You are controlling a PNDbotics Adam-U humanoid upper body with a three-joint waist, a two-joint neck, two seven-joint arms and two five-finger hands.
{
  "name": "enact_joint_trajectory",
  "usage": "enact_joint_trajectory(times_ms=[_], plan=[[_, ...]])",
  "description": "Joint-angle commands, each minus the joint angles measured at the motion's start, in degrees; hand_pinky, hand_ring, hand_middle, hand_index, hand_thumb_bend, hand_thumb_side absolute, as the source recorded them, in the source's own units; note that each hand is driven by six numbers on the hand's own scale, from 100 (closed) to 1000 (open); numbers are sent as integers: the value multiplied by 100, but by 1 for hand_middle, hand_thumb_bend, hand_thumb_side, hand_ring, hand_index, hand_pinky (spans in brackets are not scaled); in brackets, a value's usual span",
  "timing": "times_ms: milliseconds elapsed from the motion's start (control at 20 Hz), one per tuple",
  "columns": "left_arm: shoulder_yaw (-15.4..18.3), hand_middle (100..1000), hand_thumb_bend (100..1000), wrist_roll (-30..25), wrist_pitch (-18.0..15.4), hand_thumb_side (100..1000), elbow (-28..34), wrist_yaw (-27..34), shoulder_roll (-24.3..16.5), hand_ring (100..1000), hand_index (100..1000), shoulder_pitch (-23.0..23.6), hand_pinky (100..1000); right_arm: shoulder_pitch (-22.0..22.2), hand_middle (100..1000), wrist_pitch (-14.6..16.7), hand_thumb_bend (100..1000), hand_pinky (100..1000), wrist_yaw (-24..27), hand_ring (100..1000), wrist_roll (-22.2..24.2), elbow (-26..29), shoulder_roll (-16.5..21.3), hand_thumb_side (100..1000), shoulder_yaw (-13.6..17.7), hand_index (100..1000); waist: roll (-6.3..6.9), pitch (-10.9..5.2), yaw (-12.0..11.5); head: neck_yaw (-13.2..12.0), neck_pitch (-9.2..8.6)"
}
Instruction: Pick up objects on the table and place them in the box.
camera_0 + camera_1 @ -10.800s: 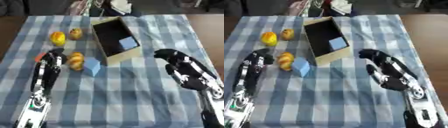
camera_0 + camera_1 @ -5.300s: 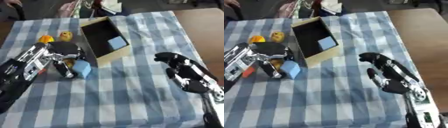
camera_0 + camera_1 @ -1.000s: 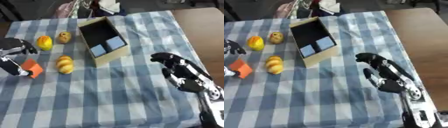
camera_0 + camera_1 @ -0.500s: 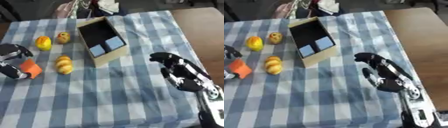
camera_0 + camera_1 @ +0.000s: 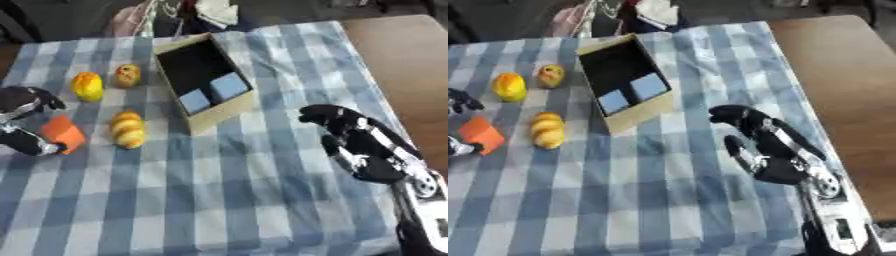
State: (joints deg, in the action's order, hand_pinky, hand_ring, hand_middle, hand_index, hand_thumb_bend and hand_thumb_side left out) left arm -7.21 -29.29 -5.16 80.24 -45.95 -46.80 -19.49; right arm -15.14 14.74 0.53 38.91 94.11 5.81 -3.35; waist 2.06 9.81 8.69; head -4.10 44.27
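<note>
One cardboard box [image 5: 203, 84] stands open on the blue checked cloth [image 5: 227, 200] covering the surface, toward the far middle. Two light blue blocks [image 5: 213, 93] lie side by side inside it, against its near wall.

Four items lie on the cloth to the left of the box. One yellow fruit [image 5: 87, 86] and one smaller yellow-brown fruit [image 5: 128, 75] sit near each other at the far left. One yellow lumpy piece [image 5: 128, 129], looking like two rounded parts joined, lies nearer, just left of the box's near corner. One orange block [image 5: 63, 134] lies at the left edge.

The left hand [image 5: 24, 122] is at the left edge, its fingers [image 5: 33, 145] curled and open around the orange block, not yet gripping it, with the dark thumb side above it.

The right hand [image 5: 765, 145] is over the cloth at the right, well apart from the box, fingers curled, holding nothing.
</note>
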Motion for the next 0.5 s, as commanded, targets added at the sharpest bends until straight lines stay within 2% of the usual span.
enact_joint_trajectory(times_ms=[50,200,300,350,400,450,500], plan=[[39,741,453,-240,-51,375,-21,70,-116,717,853,-101,760,-71,862,11,100,1000,-15,879,-11,59,48,413,17,890,-54,-141,-1,8,-15],[39,729,447,-276,-66,357,-55,93,-70,702,846,-114,750,-68,862,9,100,1000,-17,879,-12,58,46,413,18,890,-53,-141,6,10,-15],[39,693,432,-213,-71,301,-50,90,-53,650,830,-124,713,-68,862,8,100,1000,-17,879,-15,58,45,413,18,890,-54,-142,8,13,-15],[41,661,409,-159,-71,228,-39,85,-49,605,810,-128,675,-67,862,7,100,1000,-18,879,-16,57,45,412,18,890,-54,-144,8,12,-15],[47,656,404,-88,-64,213,-21,74,-48,599,806,-131,670,-65,862,6,100,1000,-19,879,-16,56,44,412,17,890,-54,-145,8,11,-15],[51,635,376,-13,-54,148,-2,59,-49,570,791,-132,641,-64,862,5,100,1000,-19,879,-17,56,43,412,17,890,-53,-146,8,13,-15],[55,626,355,62,-43,145,22,36,-54,557,785,-134,627,-64,862,5,100,1000,-19,879,-17,56,42,413,15,890,-53,-146,9,16,-15]])
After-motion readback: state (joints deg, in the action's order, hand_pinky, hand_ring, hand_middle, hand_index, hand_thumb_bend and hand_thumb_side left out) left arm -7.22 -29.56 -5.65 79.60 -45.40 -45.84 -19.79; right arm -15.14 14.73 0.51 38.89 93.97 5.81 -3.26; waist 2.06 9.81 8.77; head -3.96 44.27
